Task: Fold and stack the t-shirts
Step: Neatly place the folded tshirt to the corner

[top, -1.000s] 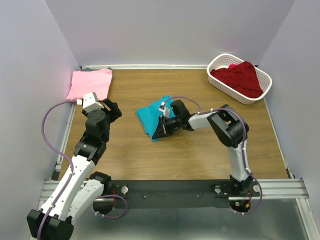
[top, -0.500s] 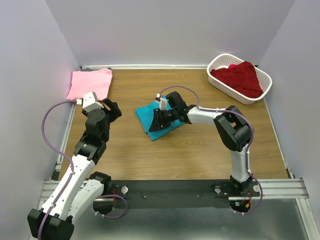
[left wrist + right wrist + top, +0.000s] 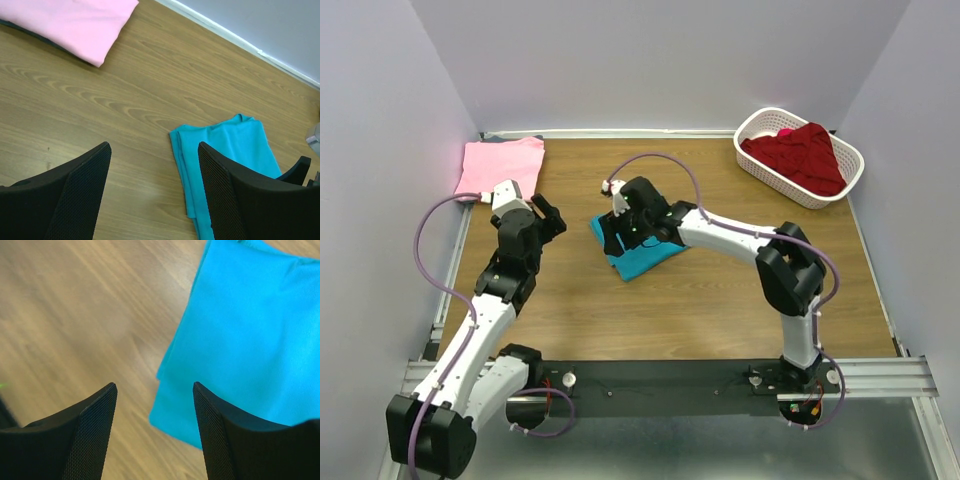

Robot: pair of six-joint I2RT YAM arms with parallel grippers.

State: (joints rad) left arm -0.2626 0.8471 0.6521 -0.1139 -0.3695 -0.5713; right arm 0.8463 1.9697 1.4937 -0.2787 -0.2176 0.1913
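Observation:
A folded teal t-shirt [image 3: 642,254] [image 3: 234,145] [image 3: 250,335] lies flat at mid-table. My right gripper [image 3: 613,236] [image 3: 154,412] hovers open over its left edge, nothing between the fingers. A folded pink t-shirt [image 3: 501,166] [image 3: 70,22] rests in the far left corner. A dark red t-shirt [image 3: 800,155] is heaped in the white basket [image 3: 757,125]. My left gripper [image 3: 548,217] [image 3: 154,175] stands open and empty above bare wood, left of the teal shirt and near of the pink one.
The basket sits at the far right corner by the wall. Grey walls enclose the table on three sides. A metal rail [image 3: 670,375] with both arm bases runs along the near edge.
My right gripper has opened, letting go of the teal shirt, and has moved left and a little farther back over its left edge. The left arm shifted slightly.

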